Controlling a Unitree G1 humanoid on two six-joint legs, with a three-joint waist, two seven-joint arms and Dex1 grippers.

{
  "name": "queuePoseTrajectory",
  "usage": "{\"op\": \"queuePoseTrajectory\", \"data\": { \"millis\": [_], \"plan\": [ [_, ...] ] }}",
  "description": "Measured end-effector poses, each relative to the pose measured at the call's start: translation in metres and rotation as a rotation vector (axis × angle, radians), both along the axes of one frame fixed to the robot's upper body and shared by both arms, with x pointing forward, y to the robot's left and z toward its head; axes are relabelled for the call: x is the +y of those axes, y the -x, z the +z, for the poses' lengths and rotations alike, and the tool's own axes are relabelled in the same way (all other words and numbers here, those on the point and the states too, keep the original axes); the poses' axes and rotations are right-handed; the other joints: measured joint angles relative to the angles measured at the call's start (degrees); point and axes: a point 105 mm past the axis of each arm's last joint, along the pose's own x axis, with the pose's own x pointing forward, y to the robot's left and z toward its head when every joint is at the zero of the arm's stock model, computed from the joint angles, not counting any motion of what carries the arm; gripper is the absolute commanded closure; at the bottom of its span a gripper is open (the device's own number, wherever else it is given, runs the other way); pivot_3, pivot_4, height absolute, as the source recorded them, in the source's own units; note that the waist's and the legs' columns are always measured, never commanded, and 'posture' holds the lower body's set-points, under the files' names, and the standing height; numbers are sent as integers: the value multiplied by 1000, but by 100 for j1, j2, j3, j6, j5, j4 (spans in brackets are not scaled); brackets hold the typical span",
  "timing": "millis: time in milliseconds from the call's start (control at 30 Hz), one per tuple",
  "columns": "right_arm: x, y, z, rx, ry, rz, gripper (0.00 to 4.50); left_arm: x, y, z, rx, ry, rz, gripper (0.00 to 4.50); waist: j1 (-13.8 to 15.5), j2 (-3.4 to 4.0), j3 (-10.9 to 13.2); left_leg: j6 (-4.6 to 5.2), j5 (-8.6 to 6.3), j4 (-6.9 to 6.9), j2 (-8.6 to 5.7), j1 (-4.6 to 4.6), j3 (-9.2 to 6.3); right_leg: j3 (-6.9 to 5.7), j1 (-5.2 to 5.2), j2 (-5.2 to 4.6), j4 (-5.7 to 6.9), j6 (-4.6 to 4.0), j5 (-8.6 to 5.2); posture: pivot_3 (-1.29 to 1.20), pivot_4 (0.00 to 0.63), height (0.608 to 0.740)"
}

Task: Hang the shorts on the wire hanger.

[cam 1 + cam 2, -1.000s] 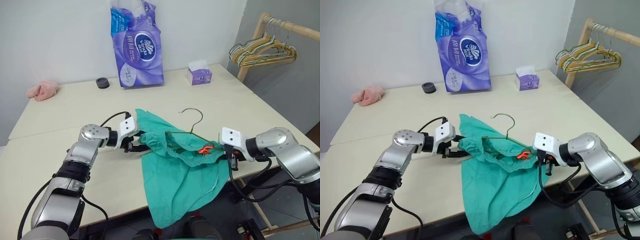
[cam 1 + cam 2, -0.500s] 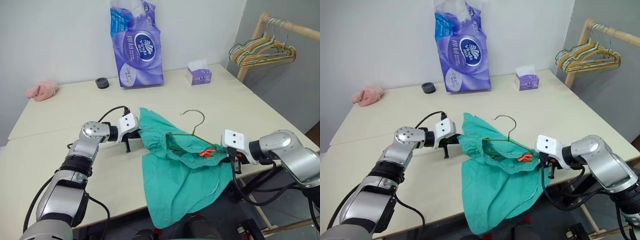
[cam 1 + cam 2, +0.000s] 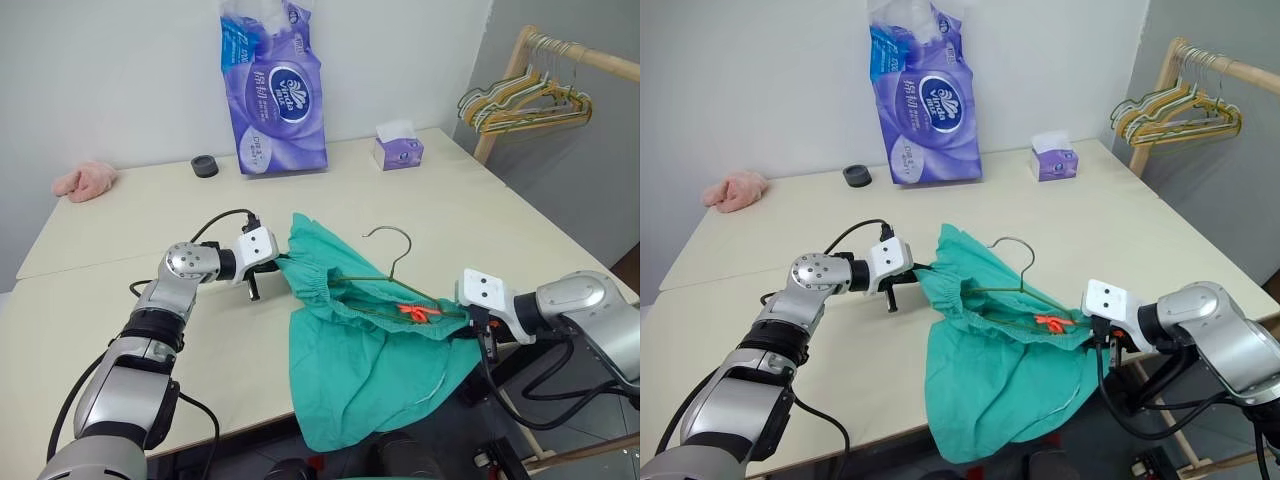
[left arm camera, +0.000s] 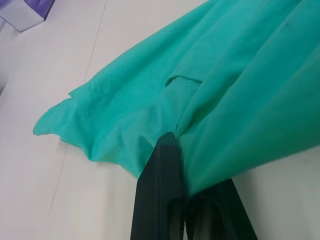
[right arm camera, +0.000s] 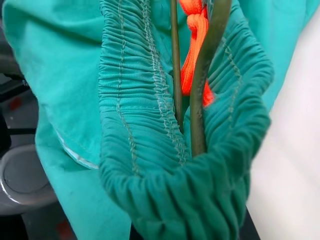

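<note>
Here, in the head views, the shorts point(image 3: 370, 350) are seen stretched crosswise between the two arms, part on the table point(image 3: 120, 300) and part draped over its near edge. The waistband's long axis runs from the left gripper point(image 3: 262, 277), closed on the cloth at the shorts' left end, to the right gripper point(image 3: 478, 322), closed at the right end just off the table's corner. The wire hanger point(image 3: 1015, 290) is lodged inside the waistband, its hook standing clear above the fabric and its lower wire lying along that same axis. The hook sits somewhat nearer the right gripper than the left.

In the left wrist view, the black fingers point(image 4: 162, 200) are shown pinched shut on a fold of teal cloth, with the rest of the fabric spreading away from them over the pale tabletop.

In the right wrist view, the gathered elastic is bunched right at the camera, and two runs of the hanger's wire pass straight through it beside the orange-red drawstring point(image 5: 194, 45). The fingers themselves are hidden under the cloth; a closed grip on the waistband and hanger end is judged likely. Any further seating of the waistband would be done along this left-to-right line.
</note>
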Motion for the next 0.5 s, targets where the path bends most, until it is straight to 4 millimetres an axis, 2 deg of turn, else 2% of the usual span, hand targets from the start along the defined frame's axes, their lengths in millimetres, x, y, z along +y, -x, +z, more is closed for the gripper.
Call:
{"op": "queuePoseTrajectory", "data": {
  "millis": [133, 267, 367, 500],
  "plan": [
    [-4, -4, 2, -9, -4, -28, 4500, -1, 0, 0, -4, 1, -3, 4461, 0, 0, 0, 0, 0, 0, 0, 0, 0, -1, 0, 0, 0, 0, 0, -258, 11, 740],
    [-2, -9, 8, -28, -14, -33, 4500, -10, 1, -2, 0, 48, -6, 4461, 0, 0, 0, 1, 0, 0, 1, 0, 0, -1, 0, 0, 0, 0, 0, -252, 10, 740],
    [-2, -10, 8, -30, -17, -39, 4500, -10, 7, -4, 30, 92, -7, 3901, -10, 0, 0, 1, 0, 0, 1, 0, 0, 0, -1, 0, 1, 0, 0, -248, 10, 740],
    [-1, -10, 8, -23, -27, -41, 4500, -10, 15, -9, 56, 96, -21, 2733, -5, 0, 0, 1, 0, 0, 1, -1, 0, 0, 0, 0, 0, 0, 0, -247, 10, 740]
  ]
}}
